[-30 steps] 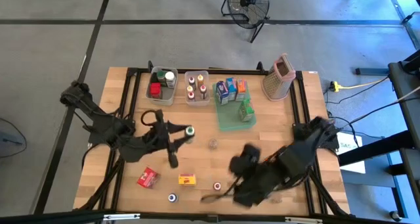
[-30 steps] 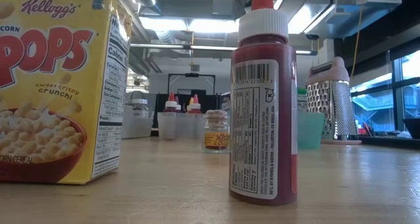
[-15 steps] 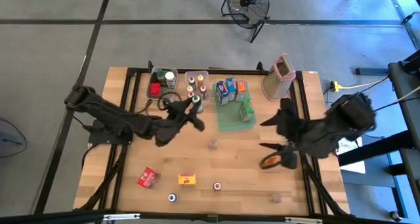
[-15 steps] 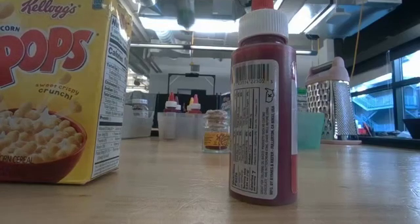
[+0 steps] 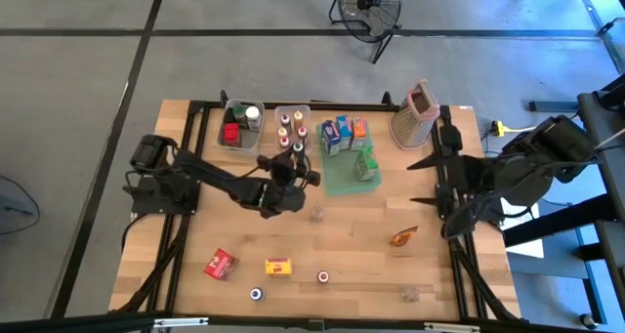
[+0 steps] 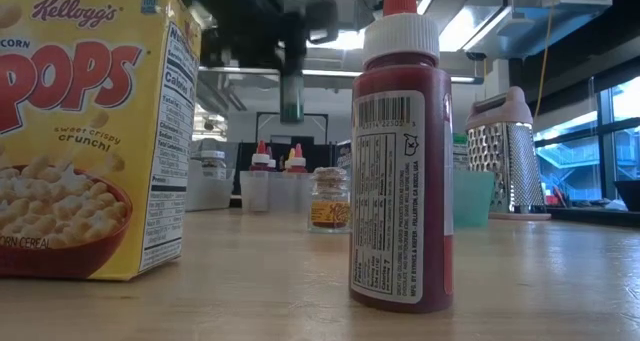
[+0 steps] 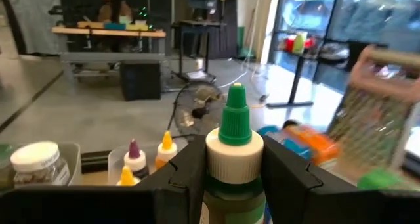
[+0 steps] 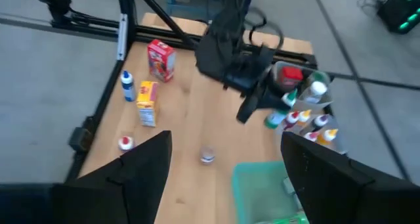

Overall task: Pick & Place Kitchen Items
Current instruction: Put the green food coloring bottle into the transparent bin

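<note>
**Left pincer carrying a green-capped bottle over the bins**

Starting up close in the low view: a yellow cereal box (image 6: 85,131) is sitting right at the front edge of the counter (image 5: 352,235), and a red bottle (image 6: 400,151) is standing upright just beside it. A bit further back there's a tiny glass jar (image 6: 329,199) standing on its own.

In the high view, the near side of the counter is also holding a red carton (image 5: 220,265), a blue-capped bottle (image 5: 256,294) and an orange packet (image 5: 402,237) lying off toward the right.

Mid-counter, the left pincer (image 7: 230,178) is clamping a green-capped bottle (image 7: 234,152), upright, fingers (image 7: 187,175) pressing on both sides of its neck. It's hanging next to the clear bin of little bottles (image 5: 292,128).

The right pincer (image 5: 430,182) is hanging out by the right edge of the counter, spread apart and holding nothing.

Toward the far side: another clear bin (image 5: 237,126) with jars, a green tray (image 5: 347,177) with small cartons (image 5: 344,133) standing in it, and the grater (image 5: 414,115) standing upright at the far right corner.
</note>
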Controlling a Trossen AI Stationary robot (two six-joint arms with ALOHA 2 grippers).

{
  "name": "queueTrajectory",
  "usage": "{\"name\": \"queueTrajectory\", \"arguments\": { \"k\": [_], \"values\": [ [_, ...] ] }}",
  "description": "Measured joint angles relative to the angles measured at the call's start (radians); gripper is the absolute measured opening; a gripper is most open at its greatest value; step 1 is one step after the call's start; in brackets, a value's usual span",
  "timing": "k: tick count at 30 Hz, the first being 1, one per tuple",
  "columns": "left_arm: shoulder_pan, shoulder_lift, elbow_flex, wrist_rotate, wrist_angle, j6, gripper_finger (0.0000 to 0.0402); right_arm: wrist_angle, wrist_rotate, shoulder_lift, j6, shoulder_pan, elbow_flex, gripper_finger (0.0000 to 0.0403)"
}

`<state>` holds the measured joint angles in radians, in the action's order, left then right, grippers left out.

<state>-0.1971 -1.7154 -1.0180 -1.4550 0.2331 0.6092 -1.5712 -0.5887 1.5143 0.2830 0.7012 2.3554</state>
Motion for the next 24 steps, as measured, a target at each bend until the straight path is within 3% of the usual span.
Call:
{"name": "queueTrajectory", "arguments": {
  "k": [9,14,24],
  "values": [
    [0.111,-0.056,0.0,0.02,-0.118,0.111,0.0114,0.0,-0.01,0.0,-0.068,-0.04,0.0,0.0287],
    [0.162,-0.057,0.0,0.065,-0.247,0.265,0.0114,0.0,-0.007,-0.003,-0.09,-0.058,-0.001,0.0287],
    [0.196,-0.069,0.0,0.07,-0.245,0.262,0.0114,0.0,0.051,-0.004,-0.129,-0.095,-0.001,0.0287]
  ]
}}
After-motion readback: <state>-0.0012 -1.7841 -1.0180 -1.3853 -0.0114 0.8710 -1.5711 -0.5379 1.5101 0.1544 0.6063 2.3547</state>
